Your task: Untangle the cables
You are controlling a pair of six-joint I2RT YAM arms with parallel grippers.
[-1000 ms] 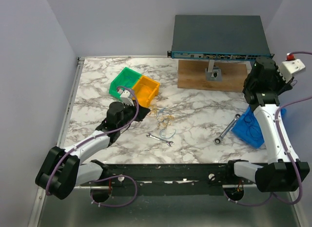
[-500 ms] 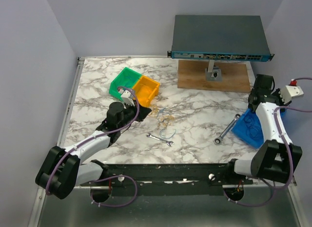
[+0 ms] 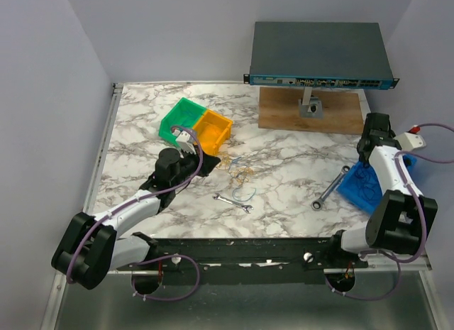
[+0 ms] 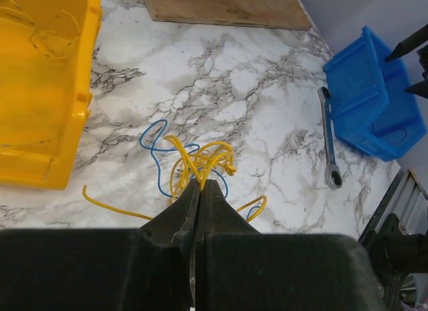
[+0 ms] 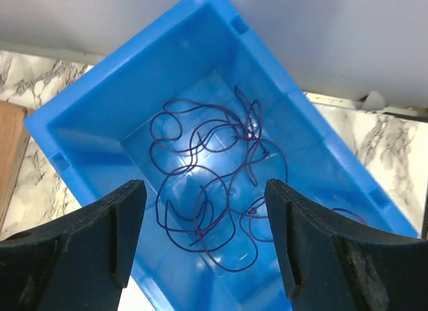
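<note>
Surface: white marble-pattern table (image 3: 284,202), pale lavender walls (image 3: 57,60) on three sides. A dark rail (image 3: 234,248) ran along the near edge, where both arm bases sat.

Top view, left to right:
- Left arm (image 3: 128,209) reached in diagonally.
- Green bin (image 3: 183,116) and yellow bin (image 3: 214,130) touched each other just beyond its wrist.
- Left gripper (image 4: 199,185) was pressed together, tips pinching yellow strands at the near edge of the cables (image 3: 240,175).
- The cables lay on the marble mid-table, just right of the yellow bin, in loose yellow and blue loops.
- Small wrench (image 3: 233,202) lay just in front of them.
- Ratchet wrench (image 3: 328,190) was further right, one end near the blue bin (image 3: 358,188).
- Wooden board (image 3: 312,111) sat at the back, with a dark flat rack box (image 3: 319,53) raised above it.
- Right arm (image 3: 394,195) was folded over the blue bin at the right edge.

View differences:
- Left wrist view showed the pinch itself and a few hair-thin strands inside the yellow bin. The top view was too coarse for either.
- That view also caught the right fingertips above the blue bin's far side.
- Only the right wrist view showed the right gripper (image 5: 204,190) clearly: spread wide, hanging over the blue bin.
- It also showed a dark wire (image 5: 251,132) coiled loose on the bin floor, which the top view gave only as faint squiggles.
</note>
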